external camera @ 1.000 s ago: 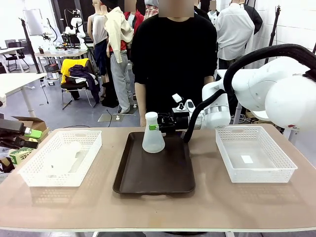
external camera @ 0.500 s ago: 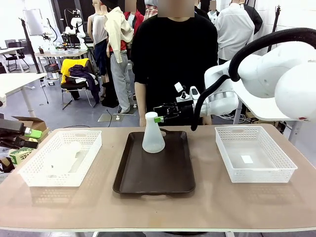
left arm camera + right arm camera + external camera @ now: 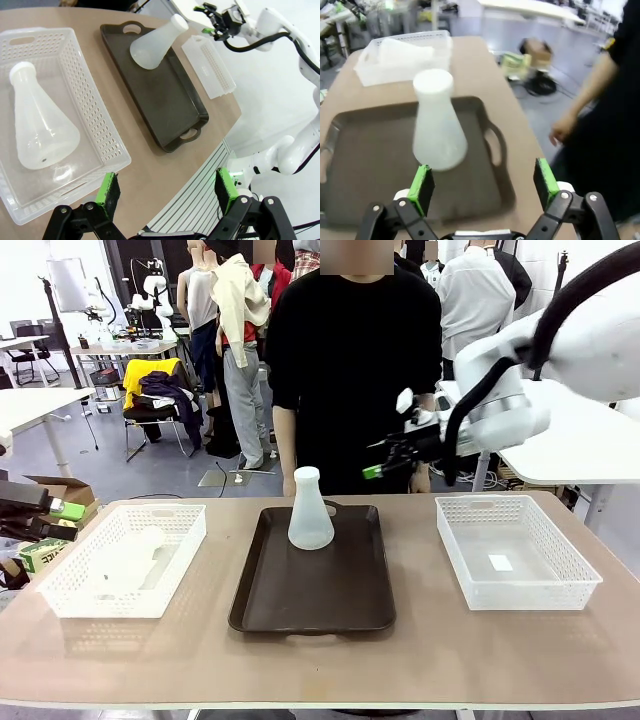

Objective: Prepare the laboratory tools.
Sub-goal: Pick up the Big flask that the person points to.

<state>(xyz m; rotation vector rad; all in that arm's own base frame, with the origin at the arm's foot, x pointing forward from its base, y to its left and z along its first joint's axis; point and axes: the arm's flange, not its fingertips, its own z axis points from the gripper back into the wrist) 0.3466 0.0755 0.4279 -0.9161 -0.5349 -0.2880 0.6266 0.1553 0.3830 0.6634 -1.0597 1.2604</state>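
Backing off from the flask's neck, the right hand (image 3: 378,469) has drawn up and to the robot's right. It now hangs in the air above the tabletop (image 3: 200,660), between the tray (image 3: 320,590) and the right basket (image 3: 520,595), its jaws spread wide and holding nothing. The upright flask (image 3: 310,512) stands free on the far half of the dark tray, near the far handle, with its neck pointing straight up. The near half of the tray is bare, and a bare strip of tabletop runs along the robot's edge. The second flask (image 3: 40,125) lies on its side in the left basket (image 3: 100,120), its long axis along the basket's length and its neck toward the far end. The left hand (image 3: 166,186) hangs over the tabletop's edge by that basket, jaws wide and holding nothing.
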